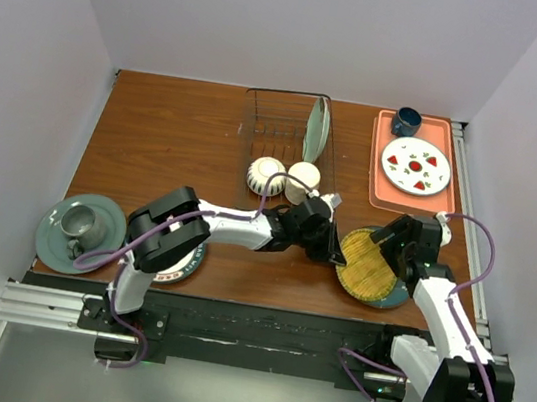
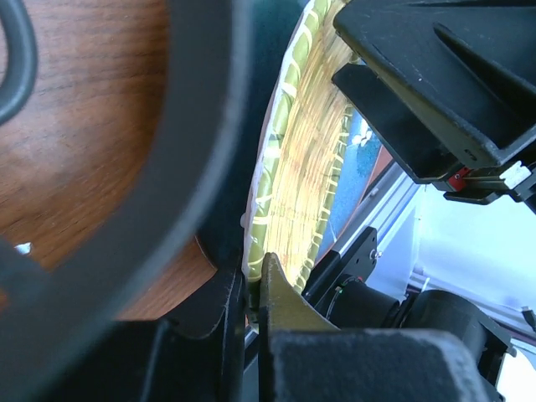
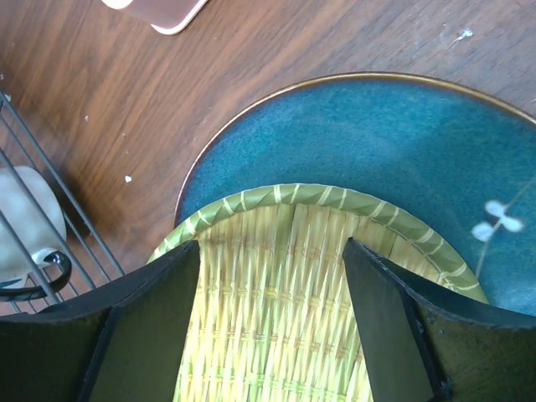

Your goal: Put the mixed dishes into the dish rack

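Observation:
The dish rack (image 1: 279,144) stands at the back centre. It holds an upright pale green plate (image 1: 315,129), a striped bowl (image 1: 265,175) and a cream mug (image 1: 303,180). A round woven bamboo plate (image 1: 368,266) lies tilted over a dark blue plate (image 1: 397,299). My left gripper (image 1: 337,252) is shut on the woven plate's left rim (image 2: 276,209), its tips (image 2: 251,280) pinching the edge. My right gripper (image 1: 386,241) is open just above the woven plate (image 3: 276,318), fingers (image 3: 167,285) spread over its far part, with the blue plate (image 3: 377,142) beyond.
An orange tray (image 1: 376,182) at the back right holds a strawberry-marked white plate (image 1: 416,166) and a blue cup (image 1: 406,121). A green plate (image 1: 110,216) with a metal cup (image 1: 77,222) sits at the front left. A patterned-rim plate (image 1: 185,267) lies under my left arm.

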Controlling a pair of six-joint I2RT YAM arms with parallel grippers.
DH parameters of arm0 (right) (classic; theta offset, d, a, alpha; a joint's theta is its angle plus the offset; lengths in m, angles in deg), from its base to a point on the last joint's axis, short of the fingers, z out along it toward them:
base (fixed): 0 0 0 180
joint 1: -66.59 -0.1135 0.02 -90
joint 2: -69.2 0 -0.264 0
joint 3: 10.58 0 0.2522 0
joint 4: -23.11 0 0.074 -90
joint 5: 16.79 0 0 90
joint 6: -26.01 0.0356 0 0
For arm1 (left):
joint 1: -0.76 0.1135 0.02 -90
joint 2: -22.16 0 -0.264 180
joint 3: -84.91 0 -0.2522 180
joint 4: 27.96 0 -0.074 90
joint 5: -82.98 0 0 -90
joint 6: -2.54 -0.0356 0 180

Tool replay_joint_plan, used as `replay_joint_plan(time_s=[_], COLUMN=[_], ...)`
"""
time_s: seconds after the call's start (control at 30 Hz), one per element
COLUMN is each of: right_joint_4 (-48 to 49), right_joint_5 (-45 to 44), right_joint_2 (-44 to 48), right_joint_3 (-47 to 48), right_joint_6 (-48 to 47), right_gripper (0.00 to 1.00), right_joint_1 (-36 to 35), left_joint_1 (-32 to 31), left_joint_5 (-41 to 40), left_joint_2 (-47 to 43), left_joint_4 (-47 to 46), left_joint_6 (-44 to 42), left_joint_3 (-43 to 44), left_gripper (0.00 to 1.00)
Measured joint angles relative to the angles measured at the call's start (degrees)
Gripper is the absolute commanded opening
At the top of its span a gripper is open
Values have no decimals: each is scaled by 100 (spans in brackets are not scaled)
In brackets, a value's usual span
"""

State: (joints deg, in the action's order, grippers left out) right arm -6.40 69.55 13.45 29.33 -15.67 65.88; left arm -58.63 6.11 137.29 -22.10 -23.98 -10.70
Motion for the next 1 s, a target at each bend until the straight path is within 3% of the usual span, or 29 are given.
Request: replay_joint_plan(time_s=[0.1,0.13,0.17,0.5,0.87,1.0], right_joint_4=[-179,-264,-437,-1484,-2087,-2055], right_joint_5=[39,44,42,26,-74,28], right_joint_2=[81,120,168,1163,1613,1716], right_joint_3=[83,118,179,879,1775,1799], right_joint_6=[-17,-31,-57,-385,-713,-839], right_gripper=[85,95,98,99,98,93], right_joint_1=[-4,-9,-15,-24,-37,-37], left_joint_1=[-31,-52,-76,-9,922,1113], left_joint_5=[-83,-111,-166,-380,131,361], left_joint_2=[-103,-142,-181,-809,-1410,-1626], left_joint_4=[129,199,271,887,601,328], left_joint_6=[-179,-278,-376,-1320,-1355,-1224], left_joint_3=[24,46,72,452,457,407], left_gripper=[0,0,0,0,0,0])
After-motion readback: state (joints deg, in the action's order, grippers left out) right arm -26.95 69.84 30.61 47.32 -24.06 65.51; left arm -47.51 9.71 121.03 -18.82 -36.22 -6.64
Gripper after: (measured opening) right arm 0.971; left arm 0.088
